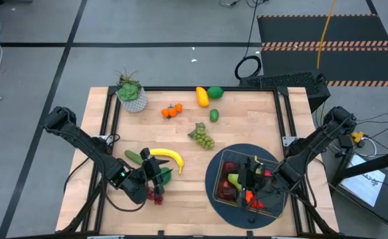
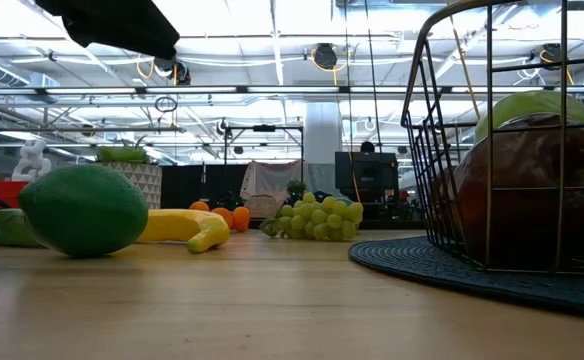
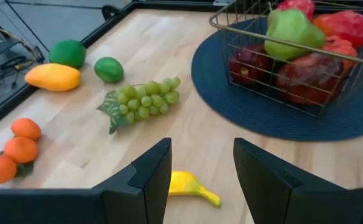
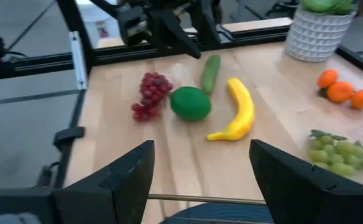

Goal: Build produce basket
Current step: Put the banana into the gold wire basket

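The dark wire basket (image 1: 218,178) sits on a round dark blue mat (image 1: 210,174) at the table's near right and holds red apples (image 3: 309,73), a green pear (image 3: 290,32) and other red and orange pieces. The right gripper (image 1: 254,178) hovers above it, fingers spread and empty. The left gripper (image 1: 155,174), open and empty too, hangs over the yellow banana (image 1: 168,157), a green fruit (image 4: 191,103), the red grapes (image 4: 150,94) and the cucumber (image 1: 133,157) at near left.

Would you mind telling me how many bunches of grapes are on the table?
2: green grapes mid-table beside the blue mat, and red grapes near the left gripper. Others may hide inside the basket.
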You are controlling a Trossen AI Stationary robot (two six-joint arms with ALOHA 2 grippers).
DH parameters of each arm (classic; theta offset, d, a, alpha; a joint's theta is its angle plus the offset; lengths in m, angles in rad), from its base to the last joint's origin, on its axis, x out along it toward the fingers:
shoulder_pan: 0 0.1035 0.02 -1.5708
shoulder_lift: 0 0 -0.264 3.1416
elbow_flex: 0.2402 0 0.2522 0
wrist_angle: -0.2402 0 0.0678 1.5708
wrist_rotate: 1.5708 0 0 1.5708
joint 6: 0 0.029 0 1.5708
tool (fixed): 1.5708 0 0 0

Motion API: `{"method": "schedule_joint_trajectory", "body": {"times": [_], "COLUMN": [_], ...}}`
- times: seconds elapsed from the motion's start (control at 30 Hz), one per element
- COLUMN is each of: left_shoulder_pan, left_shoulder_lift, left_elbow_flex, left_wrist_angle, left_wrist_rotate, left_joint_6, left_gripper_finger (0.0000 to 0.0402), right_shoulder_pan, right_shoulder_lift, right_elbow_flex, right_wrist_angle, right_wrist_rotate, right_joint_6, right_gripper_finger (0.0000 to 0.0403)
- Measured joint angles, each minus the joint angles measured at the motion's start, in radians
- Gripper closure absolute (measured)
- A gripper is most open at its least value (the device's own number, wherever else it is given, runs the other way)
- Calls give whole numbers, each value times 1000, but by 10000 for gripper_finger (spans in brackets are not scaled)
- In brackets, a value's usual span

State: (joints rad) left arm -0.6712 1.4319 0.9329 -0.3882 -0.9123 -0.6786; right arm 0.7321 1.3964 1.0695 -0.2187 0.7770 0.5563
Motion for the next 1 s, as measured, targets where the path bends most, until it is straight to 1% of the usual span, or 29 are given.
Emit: {"method": "schedule_joint_trajectory", "body": {"times": [0.13,0.23,0.3,0.37,0.57,0.67,0.77,0.9,1.0], "left_shoulder_pan": [26,53,74,97,180,212,237,257,277], "left_shoulder_lift": [0,0,0,0,0,0,0,0,0], "left_elbow_flex": [0,0,0,0,0,0,0,0,0], "left_wrist_angle": [-1,0,2,5,5,1,-13,-67,-130], "left_wrist_rotate": [10,33,57,82,188,219,237,253,300], "left_joint_6": [33,57,85,99,136,154,183,229,267], "left_gripper_finger": [227,227,227,227,222,203,175,140,123], "right_shoulder_pan": [0,4,7,13,43,55,57,54,54], "right_shoulder_lift": [0,-1,0,0,0,0,-3,-27,-51], "right_elbow_flex": [-31,-40,-41,-41,-41,-41,-41,-42,-42], "right_wrist_angle": [34,36,35,36,35,34,20,-5,-26], "right_wrist_rotate": [4,-47,-97,-124,-128,-132,-179,-232,-232], "right_joint_6": [-26,-45,-48,-47,-96,-138,-169,-215,-246], "right_gripper_finger": [148,148,148,148,148,148,148,148,148]}}
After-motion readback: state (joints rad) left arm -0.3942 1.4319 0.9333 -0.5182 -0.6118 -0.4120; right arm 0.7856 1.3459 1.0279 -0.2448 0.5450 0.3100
